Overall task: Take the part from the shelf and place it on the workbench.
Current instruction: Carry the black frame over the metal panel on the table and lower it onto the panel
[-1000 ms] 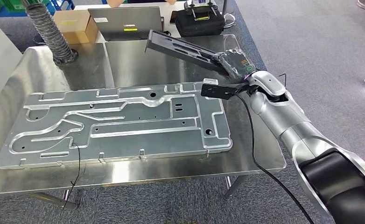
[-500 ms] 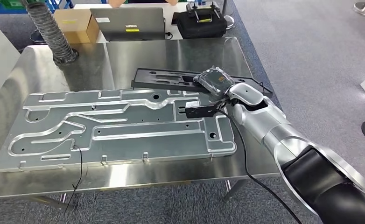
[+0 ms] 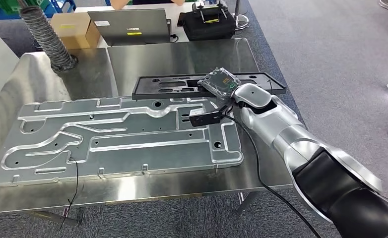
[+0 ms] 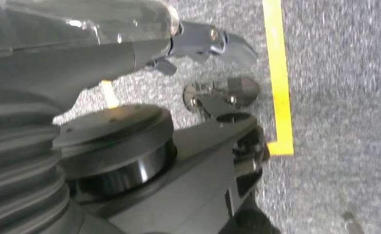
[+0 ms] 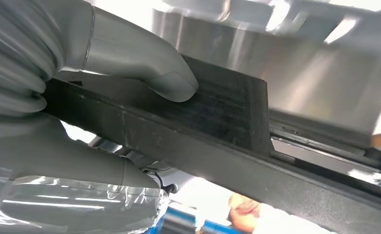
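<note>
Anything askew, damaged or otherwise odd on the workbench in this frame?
Nothing looks damaged or spilled. The black part is nearly flat in the air behind the big metal plate, and the right hand grips it. One oddity: a thin black cable trails across the plate's front edge and hangs off the workbench.

I see the part (image 3: pixel 182 85), a long, flat black plastic panel with slotted cutouts, held nearly level across the upper middle of the frame above the steel workbench (image 3: pixel 182 57), just behind the big aluminium plate, its right portion under my hand.
</note>
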